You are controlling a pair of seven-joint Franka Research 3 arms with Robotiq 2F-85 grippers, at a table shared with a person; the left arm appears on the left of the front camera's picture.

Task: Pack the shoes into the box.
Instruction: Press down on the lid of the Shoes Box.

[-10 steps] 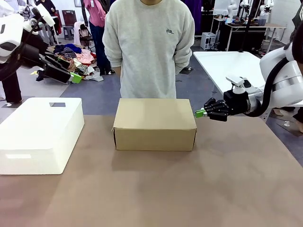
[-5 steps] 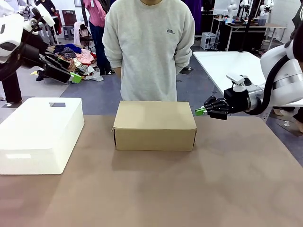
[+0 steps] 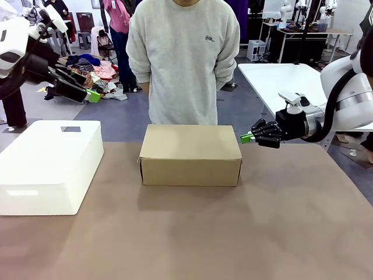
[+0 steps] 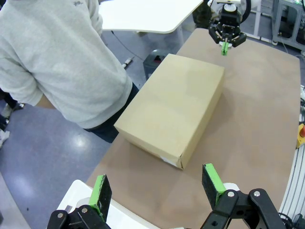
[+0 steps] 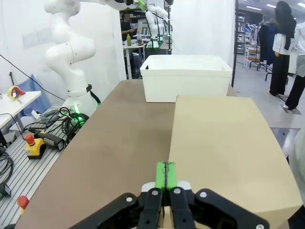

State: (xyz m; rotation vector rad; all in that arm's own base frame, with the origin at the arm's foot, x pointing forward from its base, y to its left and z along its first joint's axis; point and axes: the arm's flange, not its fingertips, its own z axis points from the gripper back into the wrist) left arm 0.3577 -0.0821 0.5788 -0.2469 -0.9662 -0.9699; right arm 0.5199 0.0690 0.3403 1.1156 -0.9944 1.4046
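Box [image 3: 190, 153] plain brown cardboard, lid shut; right gripper [image 3: 243, 139] closed, empty; left gripper [image 4: 157, 190] spread wide, empty.

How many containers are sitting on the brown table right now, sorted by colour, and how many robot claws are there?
Brown cardboard box, lid shut: 1
White plastic bin: 1
Robot grippers: 2, left gripper and right gripper
Total: 4
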